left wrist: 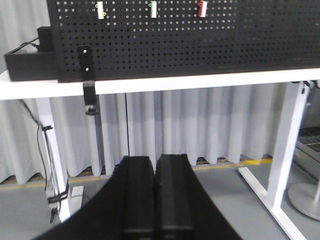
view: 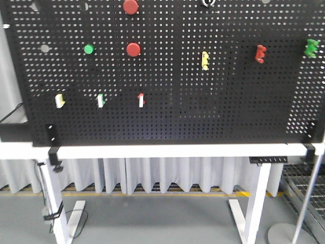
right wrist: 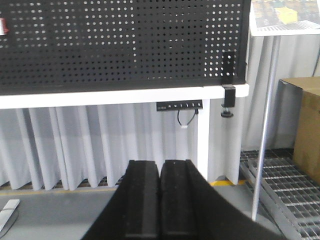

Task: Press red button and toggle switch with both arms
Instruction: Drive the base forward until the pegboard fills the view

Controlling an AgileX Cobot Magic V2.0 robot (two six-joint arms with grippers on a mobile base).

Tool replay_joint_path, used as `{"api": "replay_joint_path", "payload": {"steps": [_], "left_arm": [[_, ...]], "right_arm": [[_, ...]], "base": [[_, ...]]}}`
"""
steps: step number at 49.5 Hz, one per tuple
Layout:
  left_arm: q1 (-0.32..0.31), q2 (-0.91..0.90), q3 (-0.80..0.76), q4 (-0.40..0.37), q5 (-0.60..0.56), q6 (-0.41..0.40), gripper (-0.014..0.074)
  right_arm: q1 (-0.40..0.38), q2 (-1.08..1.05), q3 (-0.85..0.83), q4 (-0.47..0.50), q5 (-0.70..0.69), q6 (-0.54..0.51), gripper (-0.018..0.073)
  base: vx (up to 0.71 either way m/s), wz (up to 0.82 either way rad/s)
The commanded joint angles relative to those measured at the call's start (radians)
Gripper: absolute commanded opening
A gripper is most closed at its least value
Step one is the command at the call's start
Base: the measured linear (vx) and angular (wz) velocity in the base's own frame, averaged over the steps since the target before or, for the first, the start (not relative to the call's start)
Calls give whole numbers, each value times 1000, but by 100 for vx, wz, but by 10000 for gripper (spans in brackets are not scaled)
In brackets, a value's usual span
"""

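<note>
A matte black perforated metal pegboard (view: 213,117) stands upright on a smooth white tabletop (view: 167,151). On its left half sits a glossy round red button (view: 133,49), with a second red button (view: 130,6) above it at the top edge. Lower down, the small narrow white toggle switch (view: 141,100) with its red tip stands right of a green-tipped white switch (view: 100,101). The left gripper (left wrist: 155,165) and right gripper (right wrist: 160,167) have long matte black fingers. Both are clenched on nothing, well apart from the board.
</note>
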Motion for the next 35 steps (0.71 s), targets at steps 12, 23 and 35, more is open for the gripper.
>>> {"api": "replay_joint_path", "payload": {"steps": [12, 23, 35], "left_arm": [[1, -16, 32, -2, -82, -5, 2], [1, -16, 32, -2, -82, -5, 2], [1, -16, 32, -2, -82, -5, 2]], "right_arm": [[0, -17, 11, -4, -82, -7, -3], [0, -17, 11, -4, -82, -7, -3], [0, -17, 11, -4, -82, -7, -3]], "base": [[44, 0], [42, 7], [35, 5]]}}
